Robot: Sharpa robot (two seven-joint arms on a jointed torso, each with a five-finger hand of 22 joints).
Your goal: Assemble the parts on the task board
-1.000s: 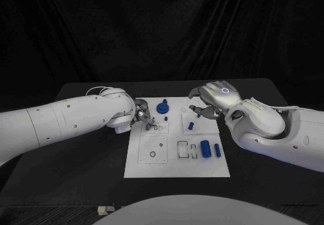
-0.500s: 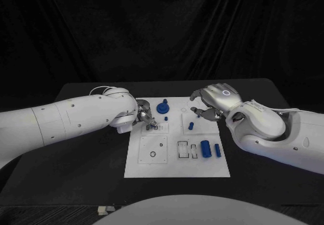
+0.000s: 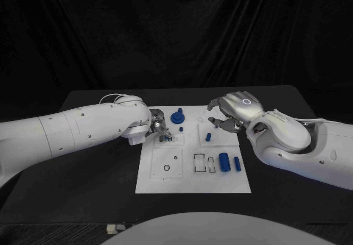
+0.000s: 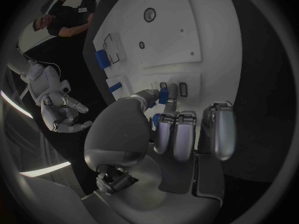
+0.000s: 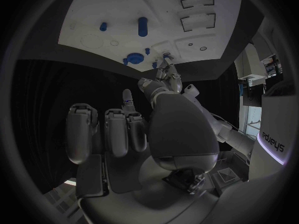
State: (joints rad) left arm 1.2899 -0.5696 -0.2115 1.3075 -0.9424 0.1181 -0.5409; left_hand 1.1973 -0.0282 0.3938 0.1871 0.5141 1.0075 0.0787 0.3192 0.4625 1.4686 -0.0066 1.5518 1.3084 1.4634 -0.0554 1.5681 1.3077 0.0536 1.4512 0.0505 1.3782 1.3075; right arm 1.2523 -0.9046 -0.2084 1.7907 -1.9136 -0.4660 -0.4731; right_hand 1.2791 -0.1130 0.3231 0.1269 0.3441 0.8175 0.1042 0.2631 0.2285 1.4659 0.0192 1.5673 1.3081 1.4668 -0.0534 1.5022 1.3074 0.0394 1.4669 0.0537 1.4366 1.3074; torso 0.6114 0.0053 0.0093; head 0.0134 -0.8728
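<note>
The white task board (image 3: 193,176) lies in the middle of the black table. My left hand (image 3: 156,127) hovers over the board's far left part and pinches a small blue part (image 4: 163,97) between thumb and a finger, just above two small slots (image 4: 184,88). My right hand (image 3: 229,113) hangs over the board's far right corner, fingers curled in with nothing in them. A large blue knob (image 3: 177,118) and a small blue peg (image 3: 181,129) stand between the hands. A blue cylinder (image 3: 208,137) lies near the right hand.
Two blue cylinders (image 3: 223,163) (image 3: 236,163) lie side by side on the board's right half, next to rectangular recesses (image 3: 199,162). A square panel with a small hole (image 3: 166,167) sits on the near left. Bare table flanks the board under both arms.
My left arm has eased a little toward the board with the small part still pinched. The right hand has shifted slightly to the right. The parts on the board lie as before.
</note>
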